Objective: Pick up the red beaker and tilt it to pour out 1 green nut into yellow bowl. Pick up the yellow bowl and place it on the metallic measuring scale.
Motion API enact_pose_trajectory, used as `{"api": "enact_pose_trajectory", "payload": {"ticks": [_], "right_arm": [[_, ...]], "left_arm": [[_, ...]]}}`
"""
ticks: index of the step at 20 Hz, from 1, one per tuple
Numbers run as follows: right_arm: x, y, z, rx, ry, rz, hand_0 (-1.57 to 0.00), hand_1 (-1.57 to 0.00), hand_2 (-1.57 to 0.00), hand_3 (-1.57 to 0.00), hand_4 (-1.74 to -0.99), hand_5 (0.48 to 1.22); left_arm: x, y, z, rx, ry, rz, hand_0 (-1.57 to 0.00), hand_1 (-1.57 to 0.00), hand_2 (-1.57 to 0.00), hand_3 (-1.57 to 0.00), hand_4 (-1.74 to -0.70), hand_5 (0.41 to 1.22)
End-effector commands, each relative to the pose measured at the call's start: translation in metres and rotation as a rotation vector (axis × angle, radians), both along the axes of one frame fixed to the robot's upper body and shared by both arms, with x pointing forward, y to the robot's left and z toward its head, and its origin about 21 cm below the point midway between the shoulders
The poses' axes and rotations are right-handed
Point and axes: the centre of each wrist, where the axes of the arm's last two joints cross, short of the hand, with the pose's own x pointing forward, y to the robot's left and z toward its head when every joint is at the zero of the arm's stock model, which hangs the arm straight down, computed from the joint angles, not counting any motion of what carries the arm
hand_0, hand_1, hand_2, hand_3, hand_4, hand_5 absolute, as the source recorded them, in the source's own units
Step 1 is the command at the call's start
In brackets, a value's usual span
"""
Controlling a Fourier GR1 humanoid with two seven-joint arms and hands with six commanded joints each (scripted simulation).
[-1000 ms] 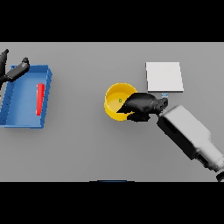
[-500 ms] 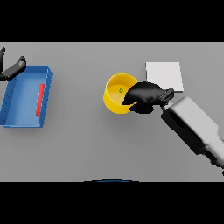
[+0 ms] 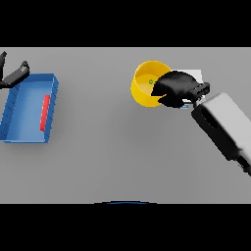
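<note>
Right hand (image 3: 172, 87) grips yellow bowl's (image 3: 142, 90) right rim.

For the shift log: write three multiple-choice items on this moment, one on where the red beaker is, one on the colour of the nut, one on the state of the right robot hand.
1. Where does the red beaker lie?
A. in the blue tray
B. in the yellow bowl
C. on the scale

2. What colour is the nut in the yellow bowl?
A. red
B. green
C. white

3. What is the right robot hand doing?
A. resting flat on the table
B. gripping the bowl's rim
C. holding the beaker

Answers: 1 A, the red bar lies inside the tray's walls. 2 B, a green speck sits on the bowl's floor. 3 B, the dark fingers curl over the bowl's right rim.
</note>
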Motion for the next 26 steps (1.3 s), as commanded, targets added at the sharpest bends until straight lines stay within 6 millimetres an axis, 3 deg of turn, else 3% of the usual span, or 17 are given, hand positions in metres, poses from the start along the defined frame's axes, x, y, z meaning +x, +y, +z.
{"api": "enact_pose_trajectory", "payload": {"ticks": [1,5,8,15,23,26], "right_arm": [[0.003,-0.004,0.000,-0.001,-0.011,0.000,-1.54,-1.56,-1.57,-1.41,-1.726,1.221],[0.018,-0.029,0.005,-0.020,-0.027,-0.087,-1.56,-1.57,-1.57,-1.34,-1.724,1.221],[0.026,-0.035,0.006,-0.019,-0.027,-0.087,-1.56,-1.57,-1.57,-1.27,-1.723,1.221],[0.042,-0.070,-0.022,-0.035,-0.022,-0.268,-1.53,-1.41,-1.48,-1.51,-1.729,1.221],[0.048,-0.085,-0.038,-0.077,0.007,-0.311,-1.39,-1.20,-1.32,-1.56,-1.730,1.221],[0.050,-0.090,-0.039,-0.058,0.012,-0.313,-1.42,-1.23,-1.40,-1.54,-1.728,1.221]], "left_arm": [[-0.002,0.000,0.003,-0.005,-0.003,-0.003,0.00,0.00,0.00,0.00,-0.80,0.754],[-0.001,-0.001,-0.001,-0.007,0.002,0.007,0.00,0.00,0.00,0.00,-0.80,0.754],[-0.003,0.004,0.000,-0.008,0.004,0.013,0.00,0.00,0.00,0.00,-0.80,0.753],[-0.008,0.000,0.006,-0.016,0.001,0.041,0.00,0.00,0.00,0.00,-0.83,0.771],[-0.006,0.004,0.004,-0.014,0.013,0.048,0.00,0.00,0.00,0.00,-0.84,0.786],[-0.005,0.003,0.004,-0.017,0.018,0.052,0.00,0.00,0.00,0.00,-0.84,0.771]]}}
